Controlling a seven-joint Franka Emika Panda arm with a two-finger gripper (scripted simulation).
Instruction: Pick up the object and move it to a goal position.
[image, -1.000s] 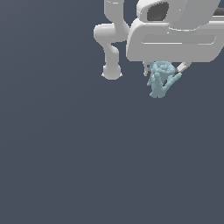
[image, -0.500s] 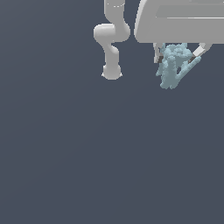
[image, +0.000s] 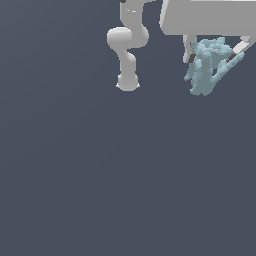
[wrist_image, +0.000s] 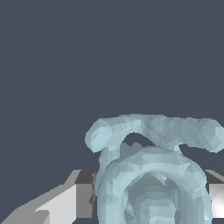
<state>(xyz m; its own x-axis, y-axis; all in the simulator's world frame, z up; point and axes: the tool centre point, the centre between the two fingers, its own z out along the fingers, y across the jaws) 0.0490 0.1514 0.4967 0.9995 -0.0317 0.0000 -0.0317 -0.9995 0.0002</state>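
Observation:
The object (image: 206, 67) is a pale blue-teal lumpy figurine. It hangs under the white hand near the top of the exterior view's right side, held between the fingers of my gripper (image: 214, 56), which is shut on it. One finger (image: 189, 50) shows on its left and the other (image: 239, 50) on its right. In the wrist view the object (wrist_image: 151, 175) fills the space between the two pads (wrist_image: 83, 199), with a long bumpy limb sticking out across it. No goal marker shows.
The arm's white base and lower links (image: 127, 55) stand at the top middle of the exterior view. A plain dark grey floor (image: 125, 175) spreads under everything.
The gripper has risen and shifted toward the exterior view's right with the object in it. The hand now looks larger and is partly cut off by the top edge.

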